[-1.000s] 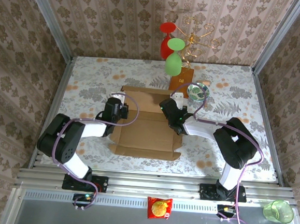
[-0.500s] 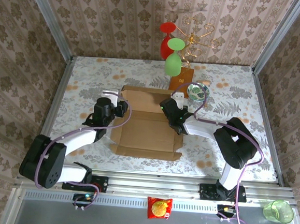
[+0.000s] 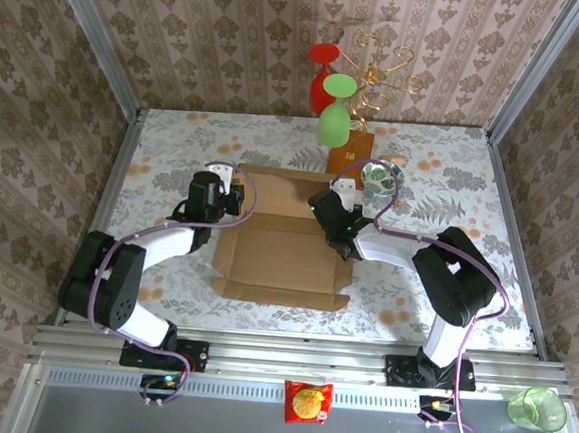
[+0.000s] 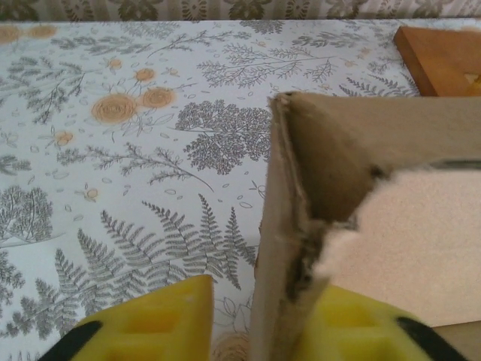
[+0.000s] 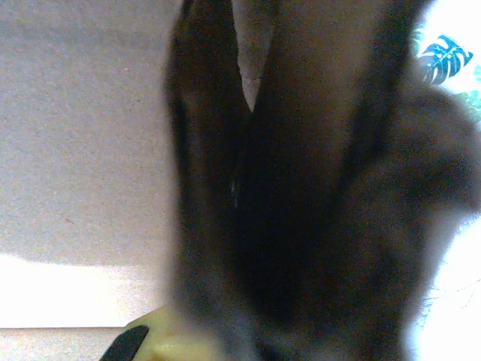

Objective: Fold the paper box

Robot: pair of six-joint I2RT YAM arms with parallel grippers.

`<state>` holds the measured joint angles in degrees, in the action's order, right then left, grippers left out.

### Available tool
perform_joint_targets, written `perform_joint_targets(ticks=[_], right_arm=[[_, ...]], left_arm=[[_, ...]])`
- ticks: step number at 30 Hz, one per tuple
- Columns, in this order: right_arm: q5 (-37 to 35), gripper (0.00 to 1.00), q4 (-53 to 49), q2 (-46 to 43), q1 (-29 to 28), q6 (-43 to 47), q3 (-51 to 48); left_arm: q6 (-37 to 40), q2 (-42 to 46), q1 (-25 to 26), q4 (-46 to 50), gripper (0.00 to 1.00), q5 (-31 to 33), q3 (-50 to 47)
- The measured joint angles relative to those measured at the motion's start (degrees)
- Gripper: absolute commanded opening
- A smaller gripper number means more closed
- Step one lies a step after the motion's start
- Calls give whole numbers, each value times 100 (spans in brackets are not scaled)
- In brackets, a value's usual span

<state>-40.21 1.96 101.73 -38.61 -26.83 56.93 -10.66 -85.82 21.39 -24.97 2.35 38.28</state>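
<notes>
You had the paper box [image 3: 284, 256] at the middle of the table [image 3: 164, 152], its base flat and its walls partly raised. The left gripper [image 3: 219, 189] sat at the box's 10 o'clock corner. In the left wrist view its yellow fingers [image 4: 154, 320] straddled the upright corner wall, released rather than clenched, with a sliver of tabletop showing between one pad and the cardboard. The right gripper [image 3: 332, 212] was pressed in at the 2 o'clock corner. Its wrist view was dark, blurred cardboard close to the lens, so I could not tell whether that claw gripped anything. The step in hand looked like standing the 9 o'clock wall square. To do it well, you would have closed on the wall just below its torn edge, kept the crease on the table, and let the right arm brace the opposite side so the base did not slide. Compared with a second earlier, your left gripper had mostly risen, while the right arm and the box had barely shifted.
</notes>
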Motion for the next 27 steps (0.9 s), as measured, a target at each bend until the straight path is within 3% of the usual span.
perform_joint_targets(ticks=[7, 10, 11, 13, 16, 22, 27], right_arm=[[11, 0, 15, 0, 0, 2, 0], [11, 0, 15, 0, 0, 0, 0], [11, 0, 13, 0, 0, 0, 0], [9, 0, 15, 0, 0, 2, 0], [9, 0, 22, 0, 11, 4, -2], [-2, 0, 205, -24, 11, 48, -109], [-7, 0, 387, -52, 11, 116, -216]], left_arm=[[46, -260, 345, -245, 1, 667, 61], [66, -334, 522, -361, 1, 1025, 61], [72, -354, 566, -402, 3, 1110, 61], [81, -369, 640, -439, 20, 1244, 57], [83, -273, 728, -356, 38, 1311, -33], [-503, 1266, 782, 546, 48, 1187, -426], [-1589, 2686, 586, 1449, 55, 1117, -243]])
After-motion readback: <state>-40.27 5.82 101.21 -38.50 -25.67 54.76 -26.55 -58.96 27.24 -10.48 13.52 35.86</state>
